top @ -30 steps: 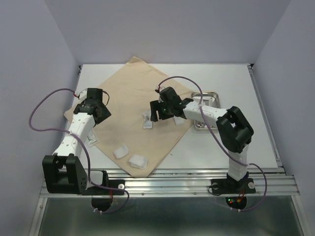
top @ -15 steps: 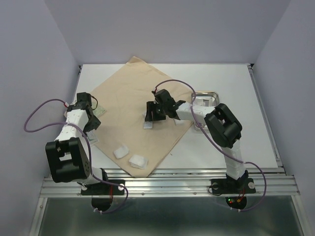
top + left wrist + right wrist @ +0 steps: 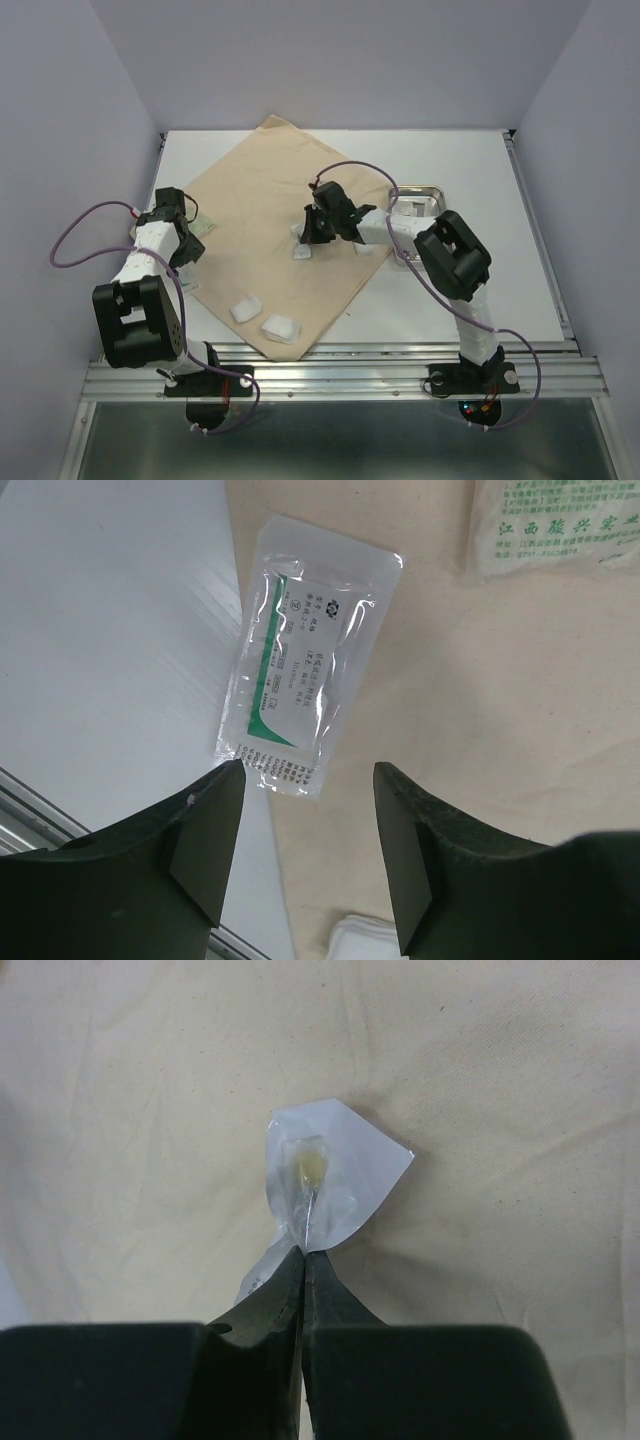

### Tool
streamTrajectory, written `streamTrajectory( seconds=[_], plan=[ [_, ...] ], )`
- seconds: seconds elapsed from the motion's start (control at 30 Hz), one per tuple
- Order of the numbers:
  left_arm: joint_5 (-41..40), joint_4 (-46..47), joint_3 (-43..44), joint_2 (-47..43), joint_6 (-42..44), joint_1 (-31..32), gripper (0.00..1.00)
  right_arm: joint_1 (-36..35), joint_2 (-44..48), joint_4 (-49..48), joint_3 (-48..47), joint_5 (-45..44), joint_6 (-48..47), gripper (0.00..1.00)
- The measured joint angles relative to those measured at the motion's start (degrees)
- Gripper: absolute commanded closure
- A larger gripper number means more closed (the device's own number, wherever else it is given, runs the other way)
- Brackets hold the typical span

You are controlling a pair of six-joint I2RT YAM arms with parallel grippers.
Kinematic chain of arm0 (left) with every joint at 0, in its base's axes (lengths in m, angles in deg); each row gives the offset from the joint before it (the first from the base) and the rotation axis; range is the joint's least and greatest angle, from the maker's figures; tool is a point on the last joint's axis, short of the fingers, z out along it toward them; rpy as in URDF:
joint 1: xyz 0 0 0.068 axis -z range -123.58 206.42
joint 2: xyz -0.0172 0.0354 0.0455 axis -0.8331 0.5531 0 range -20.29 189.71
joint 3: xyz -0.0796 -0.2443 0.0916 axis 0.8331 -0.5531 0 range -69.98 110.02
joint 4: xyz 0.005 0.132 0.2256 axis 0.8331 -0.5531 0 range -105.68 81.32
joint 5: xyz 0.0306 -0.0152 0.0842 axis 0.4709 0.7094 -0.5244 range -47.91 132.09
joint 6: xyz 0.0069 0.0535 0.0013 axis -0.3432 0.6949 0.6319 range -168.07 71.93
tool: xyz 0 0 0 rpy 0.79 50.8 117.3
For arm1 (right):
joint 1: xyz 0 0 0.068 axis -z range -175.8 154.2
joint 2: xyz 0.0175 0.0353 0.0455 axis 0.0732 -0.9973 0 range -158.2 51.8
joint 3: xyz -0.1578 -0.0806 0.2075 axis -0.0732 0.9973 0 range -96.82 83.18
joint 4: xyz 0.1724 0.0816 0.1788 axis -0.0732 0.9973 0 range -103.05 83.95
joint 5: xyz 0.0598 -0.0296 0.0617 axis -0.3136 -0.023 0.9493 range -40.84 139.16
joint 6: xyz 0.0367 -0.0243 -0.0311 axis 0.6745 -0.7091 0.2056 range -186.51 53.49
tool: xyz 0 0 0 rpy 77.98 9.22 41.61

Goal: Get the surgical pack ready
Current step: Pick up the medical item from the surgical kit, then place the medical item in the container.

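White table [image 3: 460,170], beige cloth [image 3: 270,200]: right tool [image 3: 303,1250] pinches clear packet [image 3: 335,1175]; left tool [image 3: 308,775] gapes above edge-straddling sachet [image 3: 305,650].

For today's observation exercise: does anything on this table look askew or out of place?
The cloth lies cornerwise to the table, its near corner at the front edge. A sealed packet straddles the cloth's edge, partly on bare table.

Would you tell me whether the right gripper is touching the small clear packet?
Touching. In the right wrist view the right gripper is shut on the packet.
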Motion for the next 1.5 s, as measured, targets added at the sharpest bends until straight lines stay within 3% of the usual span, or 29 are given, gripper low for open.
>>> streamTrajectory(
  seconds=[0.27,0.4,0.53,0.73,1.13,1.33,1.37,1.47,1.5],
  plan=[
    [1.38,0.76,0.00,-1.62,0.57,0.00,0.35,2.64,11.85,0.22,3.69,-2.34,-1.75,0.99],
    [2.47,1.16,0.00,-2.97,1.01,0.00,0.35,11.43,21.79,-0.74,9.16,-1.31,-4.04,0.99],
    [3.04,1.62,0.00,-4.13,1.01,0.00,0.35,25.11,28.11,-0.59,14.69,-0.98,-6.97,0.99],
    [3.58,2.86,0.00,-5.05,1.01,0.00,0.35,34.56,28.94,4.37,19.52,-0.46,-10.67,0.97],
    [4.79,3.58,0.00,-5.03,1.03,0.00,0.35,35.04,25.20,9.68,19.41,-2.54,-16.85,0.96],
    [4.96,3.72,0.00,-5.03,1.20,0.00,0.35,35.76,19.52,10.43,15.52,-4.50,-20.28,0.89],
    [4.96,3.72,0.00,-5.03,1.20,0.00,0.35,36.02,18.32,10.36,14.78,-4.46,-20.61,0.80],
    [5.03,3.72,0.00,-5.03,1.22,0.00,0.35,36.37,16.35,10.47,13.79,-4.09,-21.00,0.36],
    [5.05,3.74,0.00,-5.03,1.22,0.00,0.35,36.39,15.96,10.47,13.64,-4.09,-21.33,0.33]
  ],
)
